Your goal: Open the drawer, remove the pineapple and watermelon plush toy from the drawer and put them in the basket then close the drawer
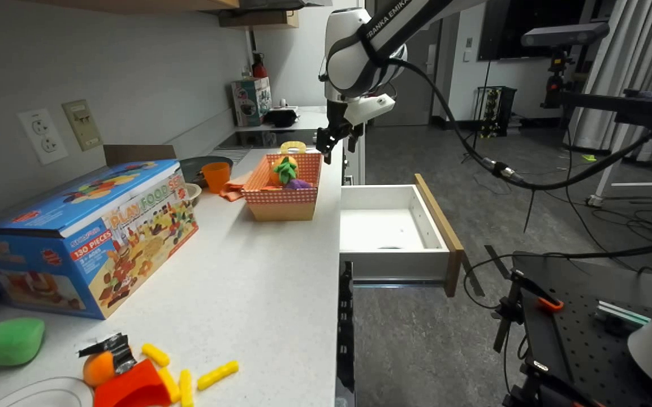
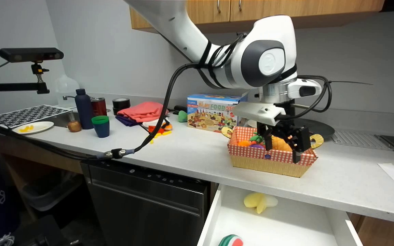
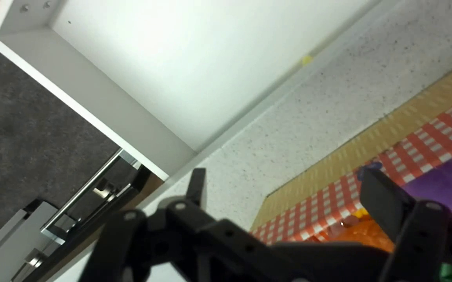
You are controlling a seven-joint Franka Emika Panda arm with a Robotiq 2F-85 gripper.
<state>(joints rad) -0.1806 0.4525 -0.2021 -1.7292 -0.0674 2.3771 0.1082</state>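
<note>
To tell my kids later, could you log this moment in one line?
drawer: open; watermelon: inside drawer; pineapple: apparently in basket; gripper: open, near basket

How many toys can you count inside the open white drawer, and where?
2: in an exterior view, a yellow-and-white banana-shaped toy lies farther back and a green, white and red watermelon toy nearer the front, partly cut off. More may be hidden.

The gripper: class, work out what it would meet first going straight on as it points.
Pointing down, the gripper would probably meet the pale countertop just beside the basket, though its jaws might catch the basket's rim first; depth is unclear.
</note>
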